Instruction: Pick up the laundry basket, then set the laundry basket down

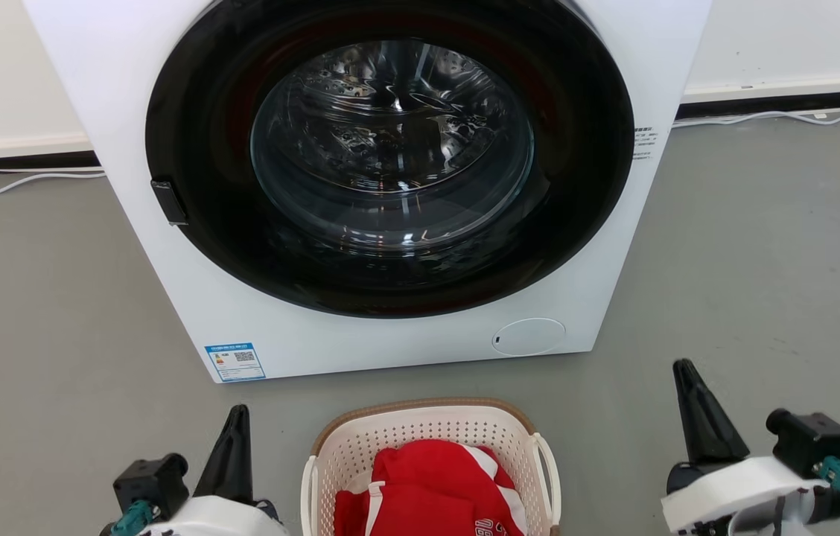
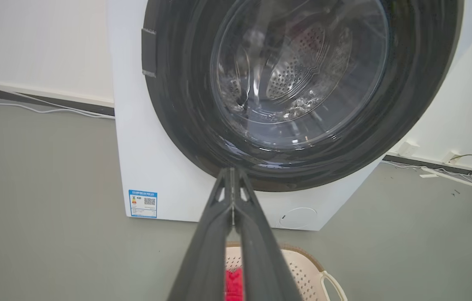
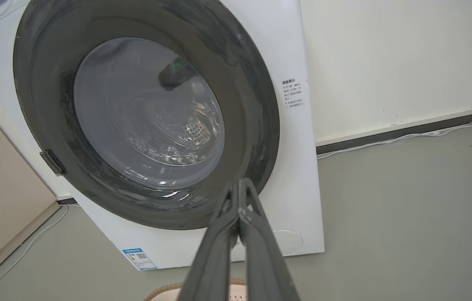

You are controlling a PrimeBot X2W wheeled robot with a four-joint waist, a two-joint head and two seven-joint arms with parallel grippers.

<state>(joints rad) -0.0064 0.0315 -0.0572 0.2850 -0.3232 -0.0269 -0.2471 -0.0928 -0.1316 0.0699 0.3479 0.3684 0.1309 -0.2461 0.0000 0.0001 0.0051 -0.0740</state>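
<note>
The laundry basket (image 1: 420, 435), cream-white and perforated with a brown rim, stands on the floor at the bottom centre of the head view, with red and white clothing (image 1: 431, 487) in it. My left gripper (image 1: 237, 417) hangs to the basket's left, shut and holding nothing. To the basket's right my right gripper (image 1: 684, 372) is also shut and empty. Both are apart from the basket. In the left wrist view the shut left gripper (image 2: 232, 173) points at the washer, and the basket (image 2: 303, 271) lies below its fingers. The right gripper (image 3: 241, 184) shows pressed shut above the basket's rim (image 3: 165, 290).
A white front-loading washing machine (image 1: 256, 327) with its round dark door (image 1: 390, 156) shut stands right behind the basket. Grey floor (image 1: 755, 283) spreads to both sides. White cables (image 1: 785, 115) run along the wall's base.
</note>
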